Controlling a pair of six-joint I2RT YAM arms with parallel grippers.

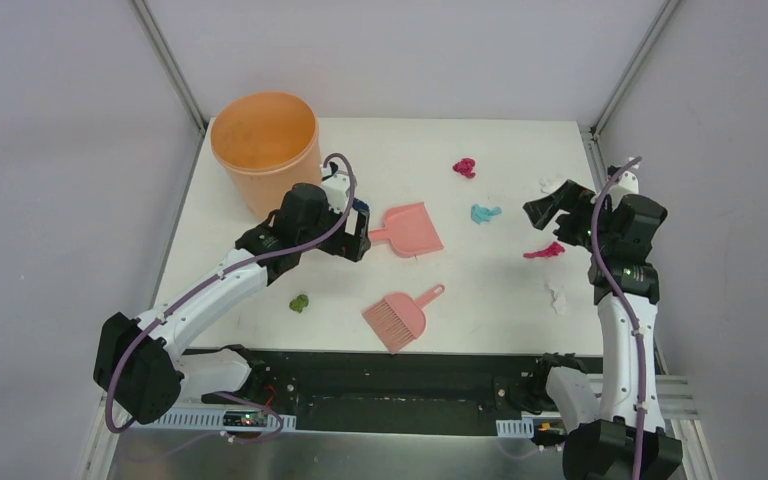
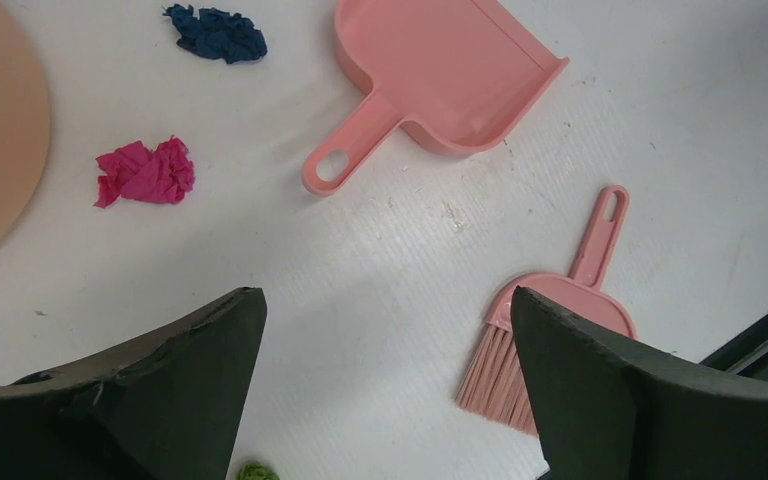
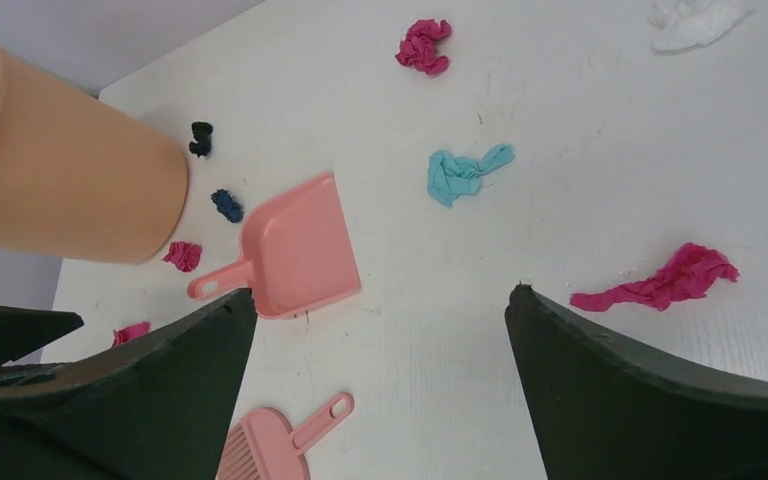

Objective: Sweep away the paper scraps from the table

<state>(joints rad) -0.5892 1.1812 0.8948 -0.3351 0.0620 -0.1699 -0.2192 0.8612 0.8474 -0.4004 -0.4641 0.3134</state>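
Observation:
Paper scraps lie about the white table: a magenta wad, a teal wad, a magenta strip, white wads and an olive green wad. The left wrist view shows a dark blue wad and a magenta wad. The right wrist view shows a black wad by the bucket. My left gripper is open and empty above the table, just left of the pink dustpan. My right gripper is open and empty, above the magenta strip.
A pink hand brush lies near the front edge, bristles toward the arms. An orange bucket stands at the back left, behind my left arm. Grey walls and an aluminium frame close in the table on three sides.

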